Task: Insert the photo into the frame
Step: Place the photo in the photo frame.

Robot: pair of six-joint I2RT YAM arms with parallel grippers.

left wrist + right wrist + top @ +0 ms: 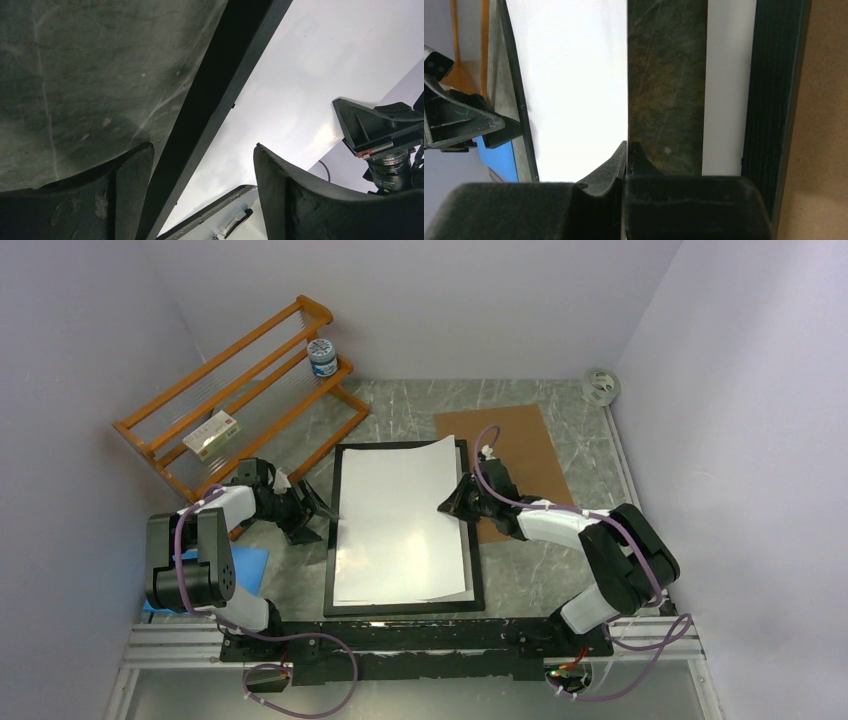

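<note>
The photo (400, 520) lies white back up over the black frame (333, 540) in the middle of the table. My right gripper (447, 505) is shut on the photo's right edge and holds that edge slightly raised. The right wrist view shows the pinch (627, 145), with the white back (574, 75) to the left and the dark green table top to the right. My left gripper (318, 508) stands open at the frame's left side. In the left wrist view that rail (215, 100) passes between the spread fingers (202, 146), with the white sheet (300, 75) beyond.
A brown cardboard board (520, 450) lies right of the frame, partly under my right arm. An orange wooden rack (240, 390) with a small jar (322, 357) stands at the back left. A blue sheet (250, 565) lies near my left base. A tape roll (600, 387) sits at the back right.
</note>
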